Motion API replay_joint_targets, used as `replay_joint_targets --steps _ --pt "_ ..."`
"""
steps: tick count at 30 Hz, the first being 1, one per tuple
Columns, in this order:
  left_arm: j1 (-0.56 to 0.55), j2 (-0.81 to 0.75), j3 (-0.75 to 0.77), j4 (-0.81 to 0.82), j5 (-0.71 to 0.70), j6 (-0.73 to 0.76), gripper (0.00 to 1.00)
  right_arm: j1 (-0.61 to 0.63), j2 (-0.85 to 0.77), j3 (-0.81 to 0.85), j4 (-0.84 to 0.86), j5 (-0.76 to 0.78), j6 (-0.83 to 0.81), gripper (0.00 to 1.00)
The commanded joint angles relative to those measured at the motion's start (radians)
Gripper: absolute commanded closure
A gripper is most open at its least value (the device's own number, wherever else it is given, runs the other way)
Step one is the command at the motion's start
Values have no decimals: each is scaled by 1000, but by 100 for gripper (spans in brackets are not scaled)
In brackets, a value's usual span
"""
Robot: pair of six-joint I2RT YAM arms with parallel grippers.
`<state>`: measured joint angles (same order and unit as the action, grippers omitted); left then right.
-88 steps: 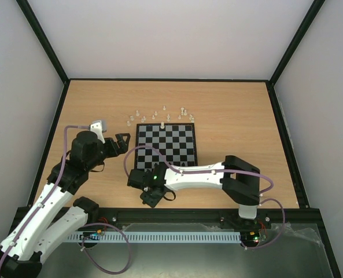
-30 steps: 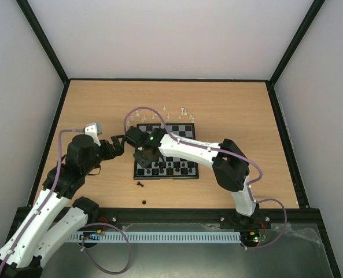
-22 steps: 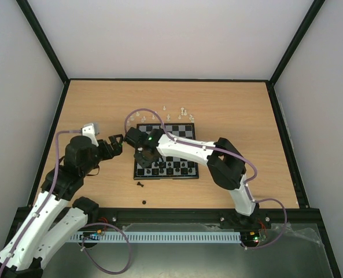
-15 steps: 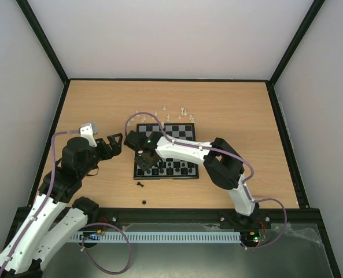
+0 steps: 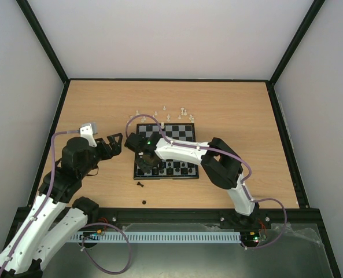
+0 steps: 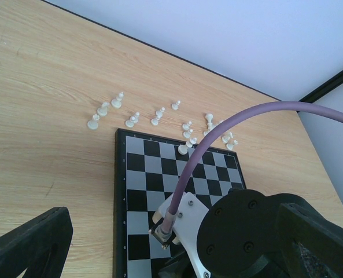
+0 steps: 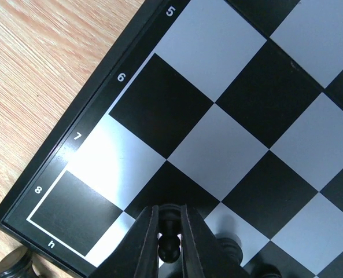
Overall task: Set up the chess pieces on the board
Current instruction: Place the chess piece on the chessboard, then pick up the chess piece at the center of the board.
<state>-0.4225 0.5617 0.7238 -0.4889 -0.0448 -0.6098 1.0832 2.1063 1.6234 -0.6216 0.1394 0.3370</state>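
Observation:
The board (image 5: 183,132) lies mid-table with a row of black chess pieces (image 5: 172,167) along its near edge. My right gripper (image 5: 147,160) reaches over the board's near-left corner. In the right wrist view the gripper (image 7: 169,223) is shut on a black pawn (image 7: 170,246), whose base stands on a black square of the board (image 7: 217,46), in the row marked 7. White pieces (image 5: 165,110) are scattered on the table beyond the board, and one white piece (image 5: 161,124) stands on its far edge. My left gripper (image 5: 112,144) hovers open and empty left of the board.
Two black pieces lie on the table in front of the board (image 5: 140,184) (image 5: 144,202). The left wrist view shows the white pieces (image 6: 159,116), the board (image 6: 154,174), both left fingers (image 6: 32,243), and the right arm with its purple cable (image 6: 217,139) across the board.
The right gripper has come from the table in front of the board to its near-left corner, carrying the pawn down onto a square. The left arm has drawn back slightly to the left.

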Motion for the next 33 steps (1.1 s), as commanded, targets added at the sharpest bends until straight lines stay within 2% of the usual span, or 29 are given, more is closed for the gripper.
replay_joint_targets --steps 1,8,14,19,25,33 --pt "-2 -3 27 11 3 1 1 -6 2 -13 -14 2 2 87" --pt "-2 -4 31 8 2 -1 1 -9 -19 -10 -6 8 0 83" --pt "-2 -4 53 2 -1 2 1 -9 -115 -37 26 4 4 76" --pt "-2 -11 83 -8 -2 4 1 -2 -209 -106 30 2 26 76" --pt "-2 -36 126 -32 -12 6 1 109 -325 -186 16 14 53 67" --pt "-2 -59 184 -67 -12 8 1 255 -285 -239 7 -41 84 63"
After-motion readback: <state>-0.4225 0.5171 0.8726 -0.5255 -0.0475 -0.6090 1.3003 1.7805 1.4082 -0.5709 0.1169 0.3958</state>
